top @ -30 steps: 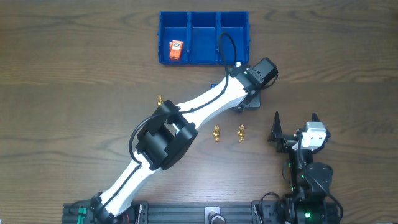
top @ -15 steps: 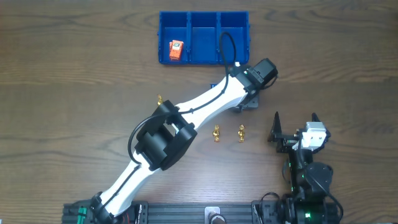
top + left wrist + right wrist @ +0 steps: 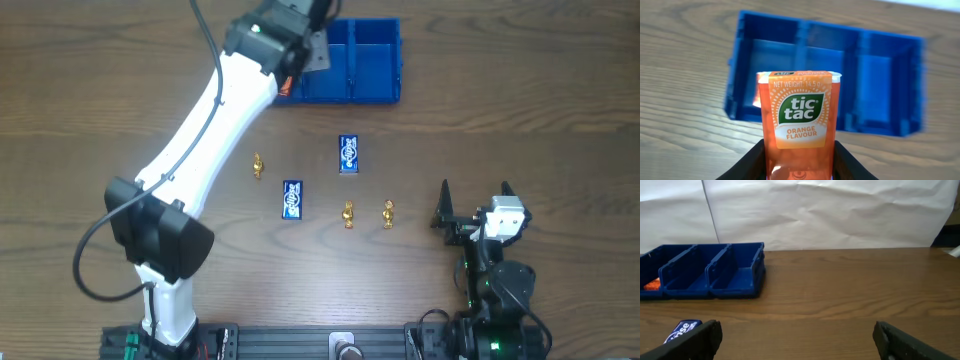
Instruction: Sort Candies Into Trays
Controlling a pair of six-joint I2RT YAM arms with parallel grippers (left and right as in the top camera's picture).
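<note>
Wood-grain table (image 3: 560, 100) fills the top view, with a white sheet (image 3: 830, 215) hung behind its far edge. A blue tray (image 3: 378, 60) with three compartments sits at the far middle of the table.

The left arm (image 3: 200, 130) reaches from its base up to the tray's left end. The left gripper (image 3: 799, 162) is clamped on an orange box (image 3: 800, 115), held upright between the two fingers, label toward the wrist camera. In the left wrist view the box hangs in front of the tray, lined up with the left and middle compartments; I cannot tell which of the two it is over. Another orange piece (image 3: 651, 285) lies in the left end compartment.

On the bare table, well apart from the tray, lie the loose candies. One blue packet (image 3: 348, 153) is nearest the tray, below its middle. A second blue packet (image 3: 293, 198) lies closer to the bases and to the left. One gold candy (image 3: 258, 165) sits to the left of both packets. Two more gold candies (image 3: 348, 214) (image 3: 389, 212) stand side by side near each other, between the second packet and the right arm.

The right gripper (image 3: 474, 195) is held up near its own base at the table's right, fingers spread wide with nothing between them. It faces the bare table to the right of the tray.
</note>
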